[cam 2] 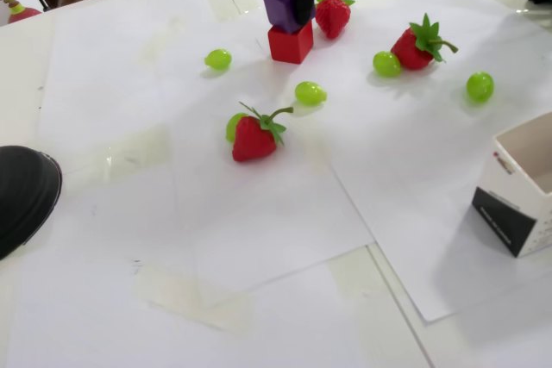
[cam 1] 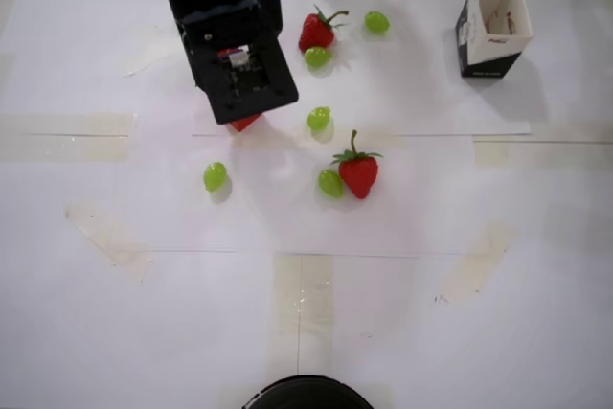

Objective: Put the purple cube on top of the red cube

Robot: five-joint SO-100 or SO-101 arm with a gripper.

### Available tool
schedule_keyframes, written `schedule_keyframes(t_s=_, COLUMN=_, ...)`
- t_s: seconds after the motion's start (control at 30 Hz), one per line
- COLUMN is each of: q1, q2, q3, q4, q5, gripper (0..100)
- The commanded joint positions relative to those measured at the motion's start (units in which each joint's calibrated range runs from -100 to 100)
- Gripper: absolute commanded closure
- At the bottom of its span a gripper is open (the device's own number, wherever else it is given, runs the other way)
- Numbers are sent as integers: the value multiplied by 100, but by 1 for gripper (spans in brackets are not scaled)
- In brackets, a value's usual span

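Observation:
In the fixed view the purple cube [cam 2: 280, 4] sits against the top of the red cube [cam 2: 290, 44], slightly tilted. My gripper [cam 2: 288, 2] comes down from the top edge and is shut on the purple cube, one black finger on each side. In the overhead view the black arm [cam 1: 235, 55] covers both cubes. Only a small red corner of the red cube [cam 1: 245, 123] shows below it, and the purple cube is hidden there.
Three strawberries [cam 2: 332, 13] [cam 2: 416, 45] [cam 2: 254, 137] and several green grapes [cam 2: 310, 92] lie around the cubes on white paper. An open white-and-black box [cam 2: 522, 187] stands at the right. A black round object [cam 2: 21, 196] sits at the left edge.

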Motion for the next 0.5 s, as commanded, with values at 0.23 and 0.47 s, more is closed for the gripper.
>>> schedule_keyframes(t_s=0.23, q1=-61, q2=-95, q3=-249, q4=-123, q5=-49, gripper=67)
schedule_keyframes(t_s=0.47, q1=-186, q2=-77, q3=-413, q4=326, q5=-322, gripper=60)
